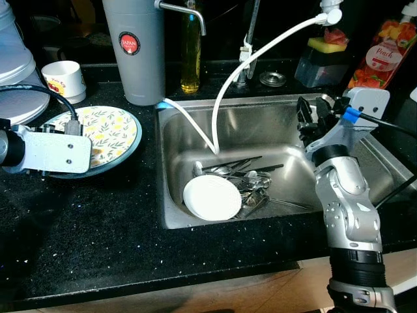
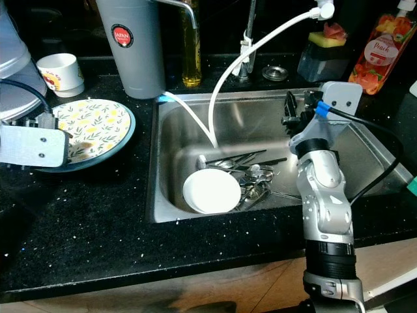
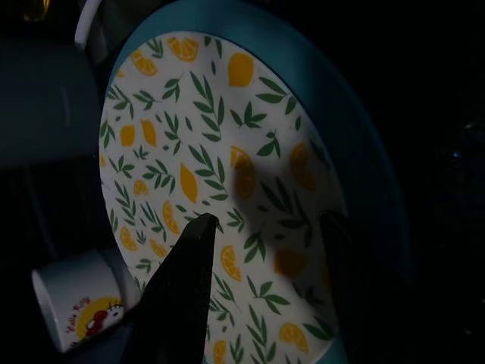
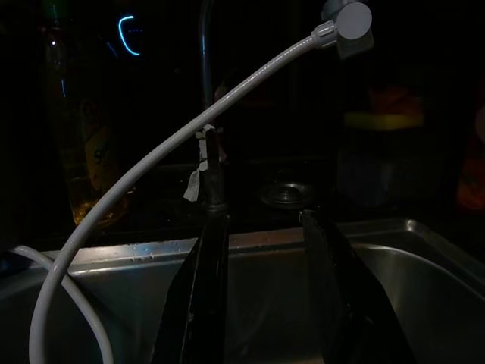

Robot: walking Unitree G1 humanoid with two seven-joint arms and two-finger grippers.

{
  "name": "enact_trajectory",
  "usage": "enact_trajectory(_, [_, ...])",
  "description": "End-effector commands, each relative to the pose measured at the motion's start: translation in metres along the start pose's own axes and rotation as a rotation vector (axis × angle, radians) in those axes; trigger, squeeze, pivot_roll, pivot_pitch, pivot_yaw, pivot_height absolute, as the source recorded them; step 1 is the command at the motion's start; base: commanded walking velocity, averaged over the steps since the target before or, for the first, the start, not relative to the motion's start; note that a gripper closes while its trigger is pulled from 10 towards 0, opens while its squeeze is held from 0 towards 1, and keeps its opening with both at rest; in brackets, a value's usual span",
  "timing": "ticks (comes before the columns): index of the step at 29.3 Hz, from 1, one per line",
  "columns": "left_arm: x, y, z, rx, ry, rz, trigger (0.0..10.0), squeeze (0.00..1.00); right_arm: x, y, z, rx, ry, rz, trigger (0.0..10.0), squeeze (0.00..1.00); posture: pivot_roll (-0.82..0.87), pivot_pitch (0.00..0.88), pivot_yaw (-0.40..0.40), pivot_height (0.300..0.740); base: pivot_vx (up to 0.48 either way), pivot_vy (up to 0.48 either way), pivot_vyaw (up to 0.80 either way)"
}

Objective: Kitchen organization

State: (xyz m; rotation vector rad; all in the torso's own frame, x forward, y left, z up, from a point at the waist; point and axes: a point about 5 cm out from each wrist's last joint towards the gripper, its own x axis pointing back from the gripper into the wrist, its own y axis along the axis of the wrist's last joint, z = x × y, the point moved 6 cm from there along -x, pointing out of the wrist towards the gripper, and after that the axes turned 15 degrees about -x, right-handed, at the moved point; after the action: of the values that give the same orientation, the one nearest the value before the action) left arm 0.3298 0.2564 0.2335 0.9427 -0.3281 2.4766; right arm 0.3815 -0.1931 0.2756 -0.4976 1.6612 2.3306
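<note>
Right, black speckled countertop (image 1: 98, 228) runs across the front, dark backsplash area behind, room mostly in shadow. Far left: white appliance edge, then a small white cup (image 1: 64, 79) w/ a red cartoon print, standing upright near the back. Just in front of it, the lemon-print plate (image 1: 107, 134) w/ teal rim lies flat on the counter. Left gripper (image 3: 265, 235) hovers over that plate, fingers spread apart, nothing between them; can't tell if tips touch the plate.

Next along, tall grey canister (image 1: 135, 49) w/ a red round label, upright at the sink's back-left corner, and a yellow oil bottle (image 1: 190, 52) beside it. Steel sink (image 1: 189, 130) set into the counter. A white hose (image 1: 260, 49) arcs from upper right down into the basin. In the basin: white bowl (image 1: 212, 197) at the front, leaning against a heap of cutlery (image 1: 251, 179), spoons and dark-handled pieces mixed.

Right gripper (image 4: 261, 250) held over the sink's right part, pointing toward the faucet base, fingers apart, holding nothing. Behind: round metal drain stopper (image 1: 272, 79) on the ledge, sponge holder (image 1: 324, 55), peach soap bottle (image 1: 384, 55) far right.
</note>
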Motion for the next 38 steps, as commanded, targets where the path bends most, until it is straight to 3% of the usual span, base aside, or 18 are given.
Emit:
enact_trajectory(1, [-0.016, 0.002, -0.03, 0.027, -0.131, -0.019, 10.0, 0.0, 0.0, 0.002, 0.002, -0.003, 0.008, -0.009, 10.0, 0.13, 0.03, 0.074, -0.011, 0.74, 0.0, 0.0, 0.0])
enact_trajectory(4, [-0.011, 0.014, -0.016, 0.031, -0.087, -0.087, 10.0, 0.0, 0.001, 0.005, -0.003, 0.009, 0.0, -0.013, 10.0, 0.13, 0.02, 0.071, -0.009, 0.74, 0.0, 0.0, 0.0])
enact_trajectory(12, [-0.01, 0.015, -0.013, 0.015, -0.078, -0.089, 10.0, 0.0, 0.0, 0.005, -0.001, 0.007, 0.004, -0.015, 10.0, 0.13, 0.02, 0.068, -0.008, 0.74, 0.0, 0.0, 0.0])
enact_trajectory(18, [-0.001, 0.024, 0.003, 0.051, -0.01, -0.135, 10.0, 0.0, 0.0, 0.005, -0.002, 0.007, 0.004, -0.013, 10.0, 0.13, 0.03, 0.072, -0.013, 0.74, 0.0, 0.0, 0.0])
enact_trajectory(23, [-0.002, 0.026, -0.003, 0.054, -0.031, -0.146, 10.0, 0.0, 0.0, 0.004, -0.001, 0.004, 0.005, -0.012, 10.0, 0.13, 0.03, 0.075, -0.013, 0.74, 0.0, 0.0, 0.0])
enact_trajectory(25, [0.0, 0.034, 0.003, 0.088, -0.006, -0.189, 10.0, 0.0, 0.0, 0.004, -0.001, 0.005, 0.005, -0.011, 10.0, 0.13, 0.03, 0.078, -0.015, 0.74, 0.0, 0.0, 0.0])
enact_trajectory(28, [-0.001, 0.029, -0.001, 0.066, -0.021, -0.153, 10.0, 0.0, 0.0, 0.004, -0.002, 0.005, 0.004, -0.01, 10.0, 0.13, 0.03, 0.078, -0.015, 0.74, 0.0, 0.0, 0.0])
enact_trajectory(34, [-0.011, 0.012, -0.023, 0.076, -0.081, -0.059, 10.0, 0.0, 0.0, 0.004, -0.002, 0.003, 0.004, -0.011, 10.0, 0.13, 0.03, 0.078, -0.017, 0.74, 0.0, 0.0, 0.0])
enact_trajectory(38, [-0.013, 0.003, -0.027, 0.068, -0.09, -0.005, 10.0, 0.0, -0.001, 0.003, -0.001, 0.003, 0.004, -0.01, 10.0, 0.13, 0.03, 0.079, -0.018, 0.74, 0.0, 0.0, 0.0])
